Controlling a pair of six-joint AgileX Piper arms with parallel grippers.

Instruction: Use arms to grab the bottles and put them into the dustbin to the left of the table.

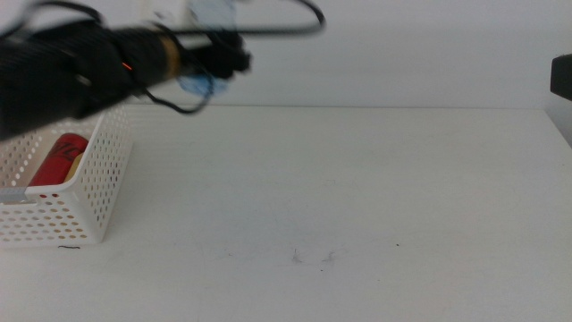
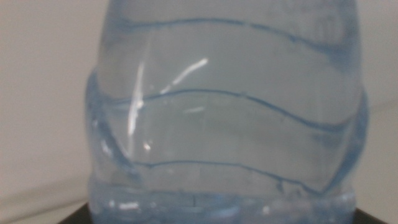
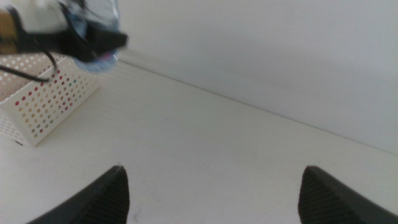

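In the middle view the left arm (image 1: 80, 67) reaches in from the left, high above the tabletop (image 1: 357, 197). Its left hand (image 1: 228, 58) is blurred at the far end and grasps the water bottle (image 1: 207, 18), whose clear blue body shows above and below the dark claw. The hand hangs above and just beyond the far right corner of the bin (image 1: 85, 192), which stands at the tabletop's left edge. Inside the bin lies the red can (image 1: 61, 159), with a bit of yellow beside it that is too small to name. A few faint scuffs (image 1: 313, 258) mark the tabletop near the front.

In the left wrist view the water bottle (image 2: 224, 118) fills almost the whole picture, its ribbed clear-blue wall close to the lens; small dark bits of the hand show at the two bottom corners.

In the right wrist view the right hand (image 3: 214, 193) hovers high over the bare tabletop (image 3: 205, 137), its two dark jaws standing wide apart with nothing between them. Farther off, the left hand (image 3: 93, 43) holds the bottle (image 3: 102, 15) just beyond the bin's far right corner.
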